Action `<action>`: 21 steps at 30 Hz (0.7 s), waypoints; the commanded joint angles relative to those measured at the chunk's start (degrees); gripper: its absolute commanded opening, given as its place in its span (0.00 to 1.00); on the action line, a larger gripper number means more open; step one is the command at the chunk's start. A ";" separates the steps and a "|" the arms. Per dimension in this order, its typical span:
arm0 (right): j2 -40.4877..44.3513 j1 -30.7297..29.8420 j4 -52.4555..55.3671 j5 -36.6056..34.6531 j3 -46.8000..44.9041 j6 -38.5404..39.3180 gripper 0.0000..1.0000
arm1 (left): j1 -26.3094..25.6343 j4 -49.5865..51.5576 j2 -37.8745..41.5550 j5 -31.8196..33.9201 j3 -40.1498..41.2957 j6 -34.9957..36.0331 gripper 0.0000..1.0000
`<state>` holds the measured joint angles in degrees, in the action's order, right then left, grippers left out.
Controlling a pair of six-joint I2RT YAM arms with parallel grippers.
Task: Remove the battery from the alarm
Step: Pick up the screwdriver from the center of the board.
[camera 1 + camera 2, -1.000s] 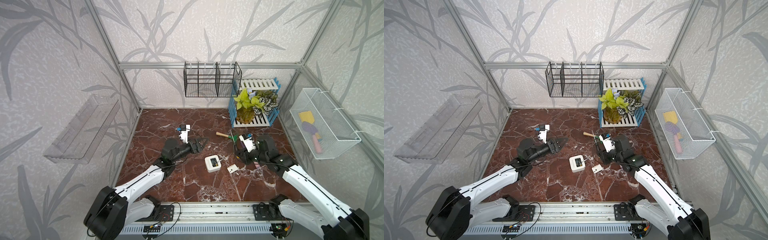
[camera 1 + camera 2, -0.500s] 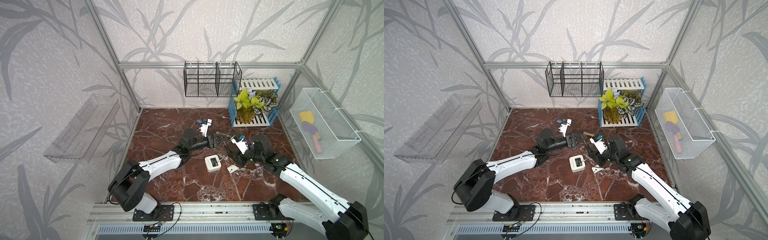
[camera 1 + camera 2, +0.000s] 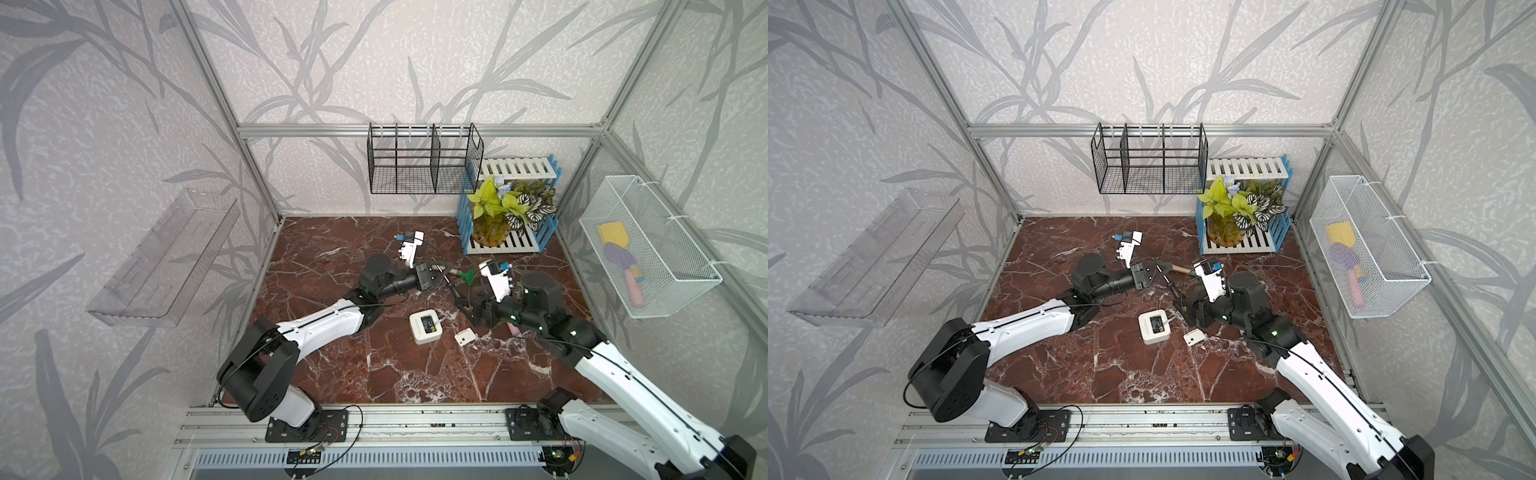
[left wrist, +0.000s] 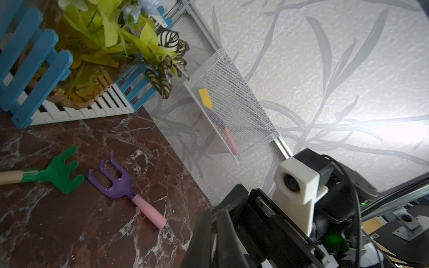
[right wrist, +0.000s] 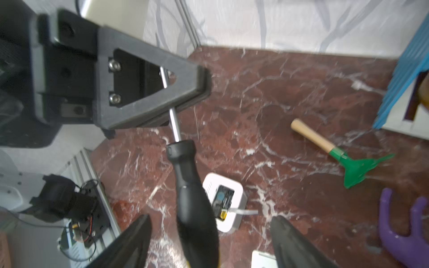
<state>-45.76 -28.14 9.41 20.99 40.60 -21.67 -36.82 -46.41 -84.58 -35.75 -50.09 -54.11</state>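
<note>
The alarm (image 3: pixel 424 327) (image 3: pixel 1154 327) lies back-up on the marble floor, its recess uncovered. The battery (image 5: pixel 225 201) sits in that recess, with a white ribbon sticking out beside it. A black-handled screwdriver (image 5: pixel 185 176) (image 3: pixel 453 289) hangs in the air above the alarm. My left gripper (image 3: pixel 445 275) (image 3: pixel 1163 270) (image 4: pixel 214 214) is shut on its metal shaft. My right gripper (image 5: pixel 210 218) (image 3: pixel 463 303) stands open around the handle, its fingers well clear of it on both sides. Both grippers are beyond and above the alarm.
The white cover plate (image 3: pixel 464 336) (image 3: pixel 1194 337) lies just right of the alarm. A green rake (image 4: pixel 58 171) (image 5: pixel 348 167) and a purple fork with a pink handle (image 4: pixel 120 185) lie by the right arm. A potted plant in a blue-white crate (image 3: pixel 507 208) stands back right.
My left arm swung right to the screwdriver and shut on its shaft. My right gripper opened and let go of the handle.
</note>
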 commanded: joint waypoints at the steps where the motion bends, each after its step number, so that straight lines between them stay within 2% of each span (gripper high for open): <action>1: 4.24 3.37 -25.24 2.91 -7.15 -30.67 0.99 | 1.66 -13.22 3.93 3.38 -0.16 -6.92 0.00; 2: 3.40 4.18 -32.28 3.64 -8.54 -38.97 0.99 | 1.80 -15.16 4.19 4.10 -0.97 -8.08 0.00; 3: 1.96 4.30 -37.57 4.40 -8.86 -44.03 0.99 | 1.87 -16.34 4.12 4.47 -2.25 -9.18 0.00; 5: -2.51 4.05 -42.50 7.39 -5.99 -49.02 0.99 | 1.84 -17.64 3.51 4.24 -5.09 -10.78 0.00; 7: -5.67 3.59 -45.08 11.01 -2.16 -49.79 0.99 | 1.77 -18.06 2.89 4.03 -7.46 -12.00 0.00; 9: -7.78 2.49 -46.94 11.69 1.27 -49.79 0.99 | 1.75 -18.41 2.48 3.98 -8.95 -12.81 0.00; 14: -10.97 0.62 -48.70 8.15 4.59 -52.11 0.99 | 1.60 -20.50 2.16 4.54 -10.18 -14.94 0.00; 16: -12.83 -0.43 -47.34 9.34 7.25 -51.12 0.91 | 1.41 -20.27 2.56 5.11 -10.21 -14.66 0.00; 21: -15.07 -2.62 -44.91 11.25 10.73 -49.76 0.64 | 1.23 -18.39 4.05 6.96 -9.03 -12.98 0.00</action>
<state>-60.34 -29.91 -34.61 30.24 48.86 -71.64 -35.42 -63.42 -82.28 -30.17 -58.78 -67.64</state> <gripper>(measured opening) 0.668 0.070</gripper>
